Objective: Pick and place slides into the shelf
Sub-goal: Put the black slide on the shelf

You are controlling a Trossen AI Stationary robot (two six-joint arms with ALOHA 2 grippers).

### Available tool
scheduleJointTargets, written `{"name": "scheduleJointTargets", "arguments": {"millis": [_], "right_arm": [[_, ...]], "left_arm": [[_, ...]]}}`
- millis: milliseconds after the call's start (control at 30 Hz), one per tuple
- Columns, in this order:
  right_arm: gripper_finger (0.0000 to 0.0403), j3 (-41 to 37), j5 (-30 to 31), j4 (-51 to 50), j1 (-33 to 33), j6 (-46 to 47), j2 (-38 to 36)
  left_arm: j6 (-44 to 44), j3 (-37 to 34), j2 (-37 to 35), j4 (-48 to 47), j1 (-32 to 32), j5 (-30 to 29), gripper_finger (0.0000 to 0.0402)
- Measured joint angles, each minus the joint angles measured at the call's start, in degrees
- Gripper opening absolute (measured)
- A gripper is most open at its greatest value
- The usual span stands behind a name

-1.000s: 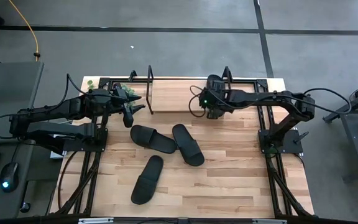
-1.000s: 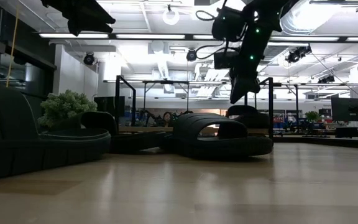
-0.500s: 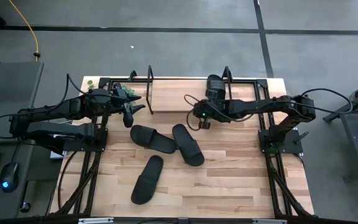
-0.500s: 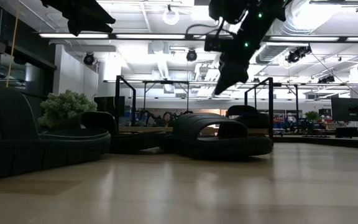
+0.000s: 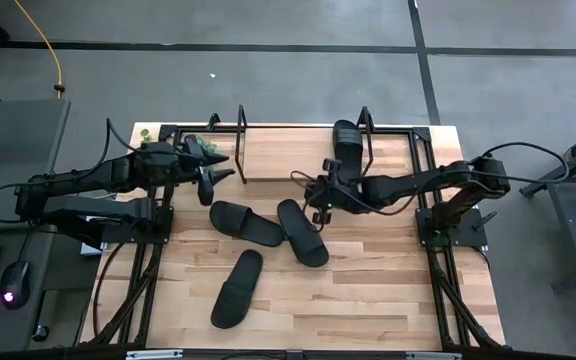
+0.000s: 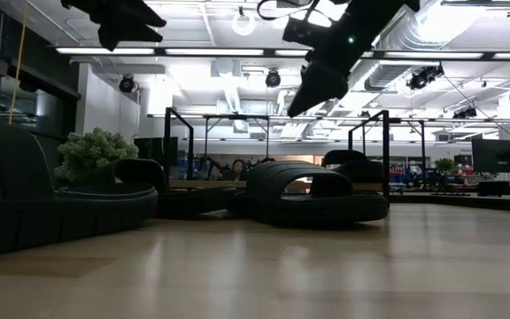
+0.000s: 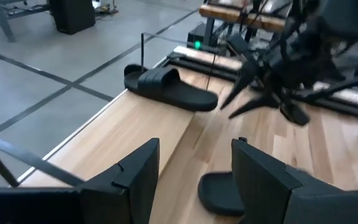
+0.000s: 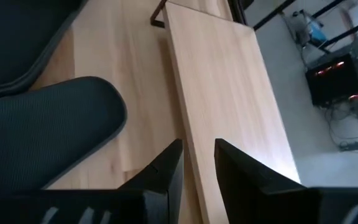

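The left gripper (image 5: 208, 172) hangs over the left end of the table (image 5: 368, 290), just beside the shelf's (image 5: 288, 155) left wire frame, and its fingers (image 7: 138, 180) are spread apart with nothing between them. Right in front of it, the wrist view shows the shelf board running off toward the far end. Moving along, three of the slides are lying loose on the tabletop in front of the shelf: one slide (image 5: 246, 222) angled across near the left arm, another slide (image 5: 302, 232) touching its end so the two make a sort of V, and a third slide (image 5: 237, 288) lower down, nearer the front edge and apart from the pair. Next comes the right gripper (image 5: 317, 203), reached well in from the right side, hovering over the table by the upper end of that middle slide, just in front of the shelf board. Its fingers (image 8: 166, 171) sit close together with a narrow gap, and there's nothing gripped in them. Further right, the fourth slide (image 5: 346, 148) is on the shelf, at its right end beside the wire frame.
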Motion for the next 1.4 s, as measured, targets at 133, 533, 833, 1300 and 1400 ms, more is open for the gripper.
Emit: {"name": "scheduleJointTargets", "arguments": {"millis": [133,533,833,1300,1400], "right_arm": [[0.0081,0.0,2.95,0.26,1.33,-1.79,0.0],[0.0081,0.0,10.95,0.43,4.64,-4.14,-0.01],[0.0081,0.0,13.55,1.6,5.78,-3.38,-0.22],[0.0081,0.0,11.2,1.65,10.0,0.3,-0.24],[0.0081,0.0,11.74,1.65,10.68,0.22,-0.24]], "left_arm": [[-0.66,0.0,0.0,1.87,0.02,3.23,0.0184],[-0.19,0.0,0.0,-2.5,-0.02,16.1,0.0184],[-2.34,0.0,0.0,-15.47,0.02,11.56,0.0184],[-11.06,0.0,0.0,-26.61,0.02,1.61,0.0184],[-11.57,-1.12,-0.02,-26.78,0.02,0.94,0.0184]]}}
